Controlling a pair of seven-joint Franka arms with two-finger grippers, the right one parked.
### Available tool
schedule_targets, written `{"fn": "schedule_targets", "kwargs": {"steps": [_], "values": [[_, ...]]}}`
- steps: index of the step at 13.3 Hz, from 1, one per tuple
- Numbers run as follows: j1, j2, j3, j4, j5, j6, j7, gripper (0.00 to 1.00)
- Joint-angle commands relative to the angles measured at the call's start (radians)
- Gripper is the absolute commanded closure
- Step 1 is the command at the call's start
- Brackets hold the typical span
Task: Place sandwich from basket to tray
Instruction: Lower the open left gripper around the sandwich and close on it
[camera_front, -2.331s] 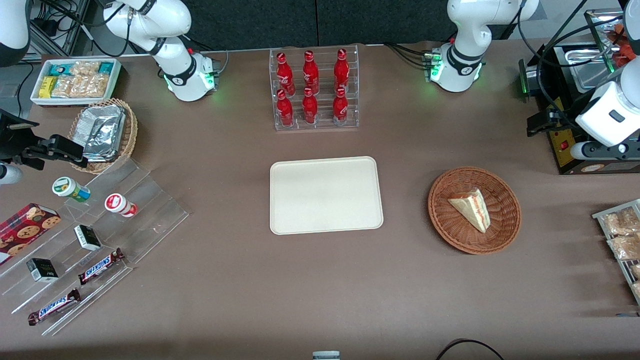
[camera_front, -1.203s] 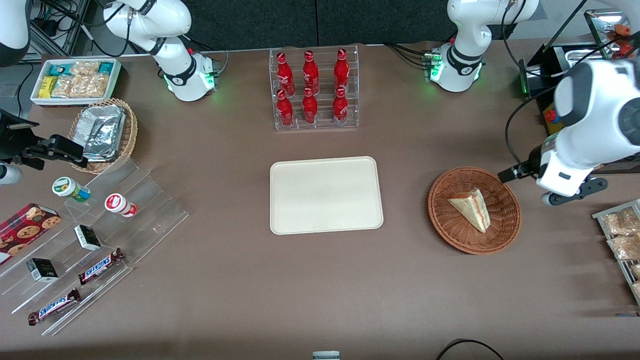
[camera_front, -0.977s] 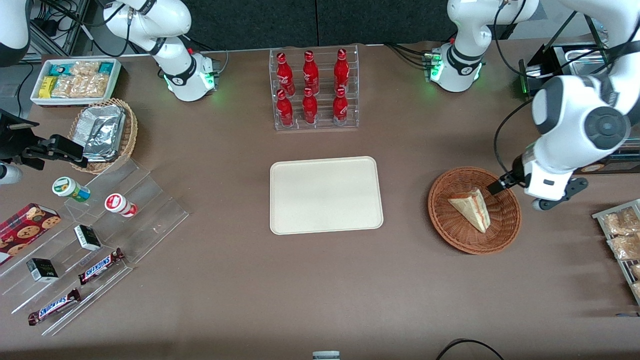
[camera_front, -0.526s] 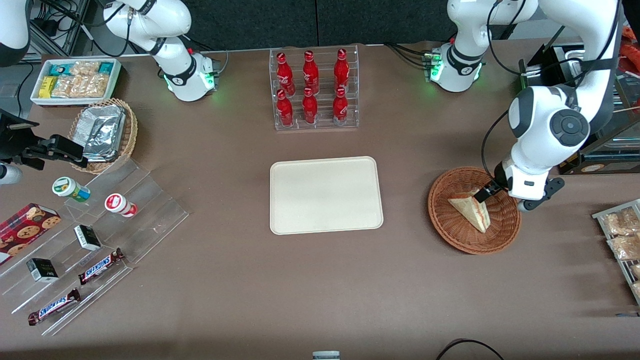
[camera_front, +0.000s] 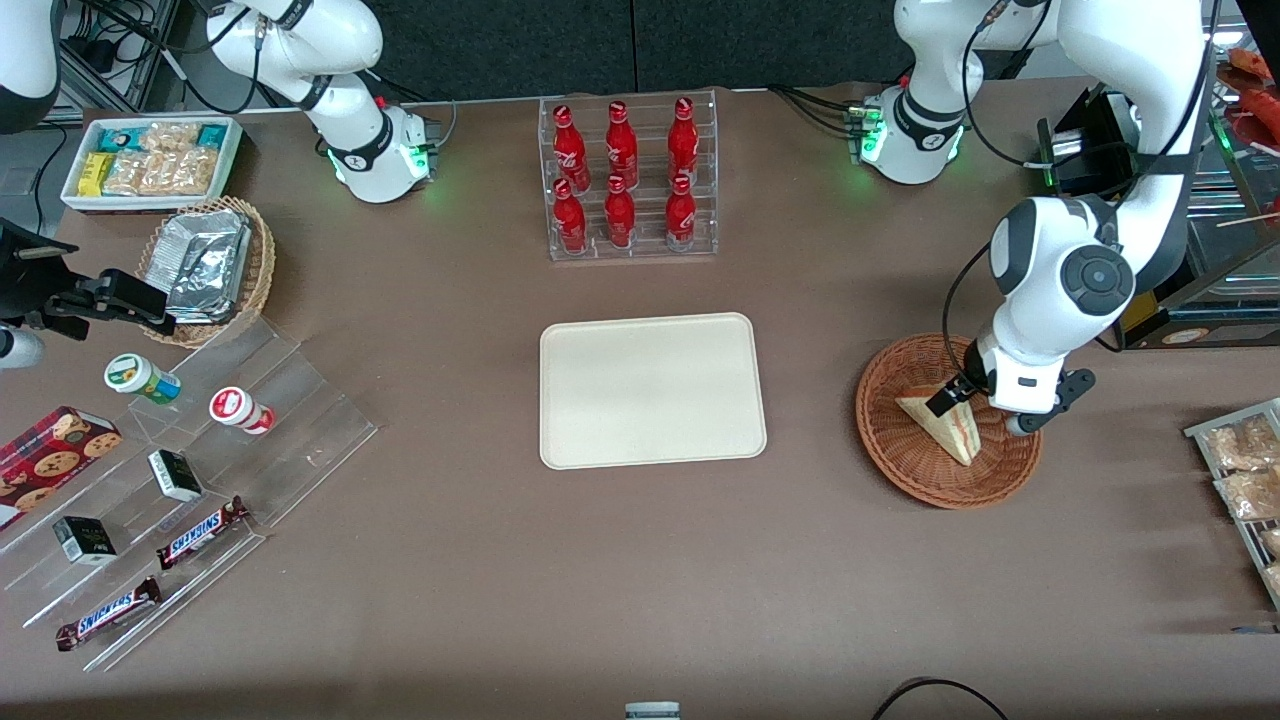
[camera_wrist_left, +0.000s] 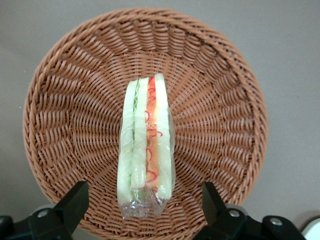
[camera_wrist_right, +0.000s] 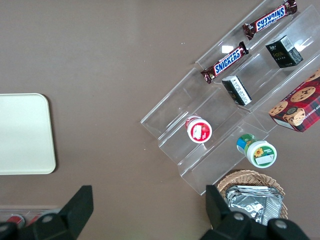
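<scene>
The sandwich (camera_front: 950, 436), a wrapped pale wedge with red, orange and green layers, lies in the middle of the reddish-brown wicker basket (camera_front: 900, 470). My gripper (camera_front: 977, 412) hangs just above the basket, over the wide end of the sandwich. In the left wrist view the gripper (camera_wrist_left: 144, 202) is open, with one black finger (camera_wrist_left: 75, 200) on each side of the sandwich (camera_wrist_left: 146, 145) and clear of it. The basket (camera_wrist_left: 215, 125) fills that view. The cream tray (camera_front: 650, 390) lies bare beside the basket, toward the parked arm's end; two corners of the tray (camera_wrist_right: 25, 132) appear in the right wrist view.
A clear rack of red bottles (camera_front: 628, 180) stands farther from the front camera than the tray. A black machine (camera_front: 1150, 300) and a wire rack of snack packs (camera_front: 1245, 480) flank the basket. A stepped acrylic shelf (camera_front: 180, 470), a foil-packet basket (camera_front: 210, 265) and a white bin (camera_front: 150, 160) sit toward the parked arm's end.
My gripper has swung in from the working arm's end of the table, crossed the basket rim and come down over the sandwich. The sandwich has not moved.
</scene>
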Motion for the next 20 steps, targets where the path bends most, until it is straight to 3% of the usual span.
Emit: {"fn": "schedule_targets", "kwargs": {"steps": [1,12,13,14,15,16,17,20], "values": [[-0.004,0.004,0.003,-0.013,0.004,0.022,-0.018,0.0],[-0.006,0.062,0.003,-0.016,0.004,0.068,-0.018,0.0],[-0.006,0.064,0.003,-0.016,0.004,0.078,-0.019,0.1],[-0.004,0.065,0.003,-0.016,0.004,0.079,-0.019,0.33],[-0.004,0.068,0.003,-0.016,0.004,0.079,-0.019,0.65],[-0.004,0.07,0.003,-0.016,0.004,0.079,-0.019,0.88],[-0.004,0.072,0.003,-0.016,0.004,0.079,-0.019,1.0],[-0.004,0.072,0.003,-0.014,0.004,0.079,-0.019,1.0]]}}
